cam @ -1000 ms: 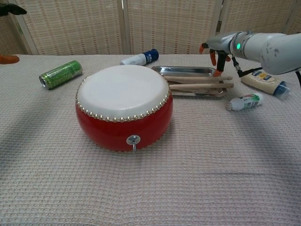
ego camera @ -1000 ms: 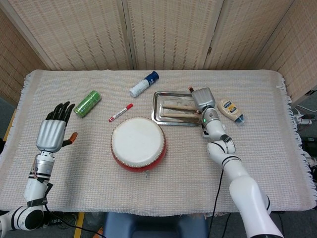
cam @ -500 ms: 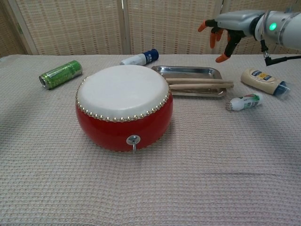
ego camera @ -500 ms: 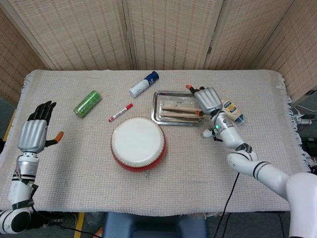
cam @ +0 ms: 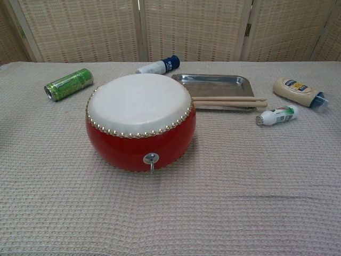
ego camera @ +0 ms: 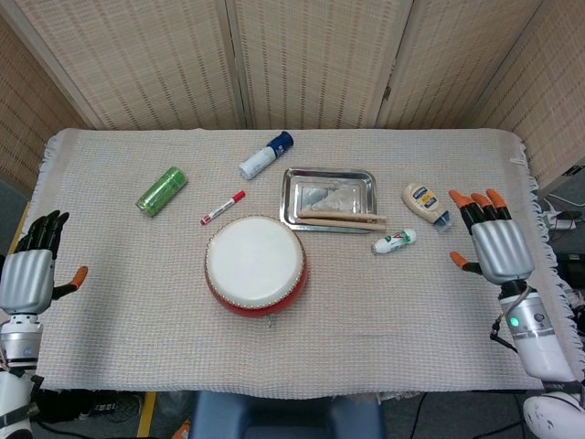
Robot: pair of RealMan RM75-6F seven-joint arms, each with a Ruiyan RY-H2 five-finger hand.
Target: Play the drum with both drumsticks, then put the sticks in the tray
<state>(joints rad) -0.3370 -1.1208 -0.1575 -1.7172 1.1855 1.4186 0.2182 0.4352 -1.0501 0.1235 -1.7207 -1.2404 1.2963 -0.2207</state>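
Observation:
The red drum (ego camera: 255, 266) (cam: 139, 121) with a white skin stands mid-table. Behind and right of it is the metal tray (ego camera: 329, 187) (cam: 213, 80), with two wooden drumsticks (ego camera: 340, 219) (cam: 229, 101) lying side by side along its near edge, their tips sticking out past the right rim. My left hand (ego camera: 27, 274) hovers at the table's far left edge, fingers spread, holding nothing. My right hand (ego camera: 494, 242) is at the far right edge, fingers spread and empty. Neither hand shows in the chest view.
A green can (ego camera: 161, 190) (cam: 68, 84) and a red marker (ego camera: 222, 208) lie left of the tray. A white-and-blue bottle (ego camera: 265, 155) (cam: 157, 65) lies behind the drum. A yellow squeeze bottle (ego camera: 425, 202) (cam: 297, 90) and a small white tube (ego camera: 394, 241) (cam: 275, 116) lie right of the tray.
My right hand has pulled away from the tray to the table's right edge, leaving both sticks there. My left hand has drawn back further left and toward me.

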